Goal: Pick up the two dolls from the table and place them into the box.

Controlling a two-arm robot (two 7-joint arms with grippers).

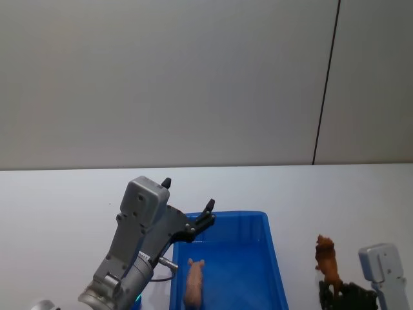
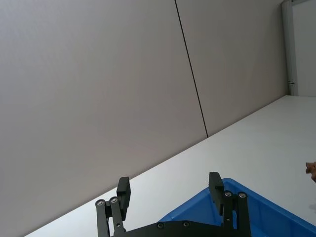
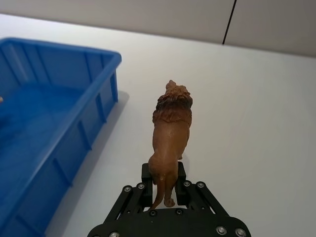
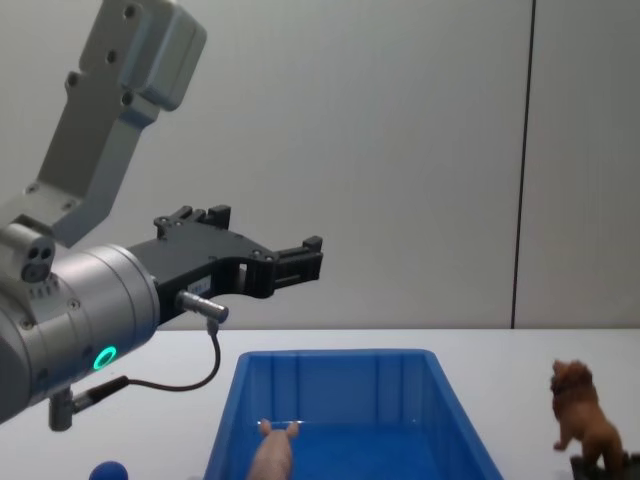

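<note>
The pale pink doll (image 1: 193, 281) lies on the floor of the blue box (image 1: 275, 259), near its front left; the chest view shows the same doll (image 4: 272, 455) inside the box (image 4: 340, 355). My left gripper (image 1: 188, 195) hangs open and empty above the box's far left corner, also seen as the left gripper (image 2: 169, 183) over the box rim (image 2: 237, 188). The reddish-brown doll (image 3: 170, 131) stands upright to the right of the box (image 3: 74, 53). My right gripper (image 3: 165, 181) is shut on its hind legs. Whether this doll (image 1: 327, 257) touches the table (image 1: 58, 200) I cannot tell.
A grey wall with a dark vertical seam (image 1: 326, 84) rises behind the white table. White tabletop spreads to the right of the box (image 3: 256, 123) and behind it. A small blue round object (image 4: 105, 470) sits low at the left in the chest view.
</note>
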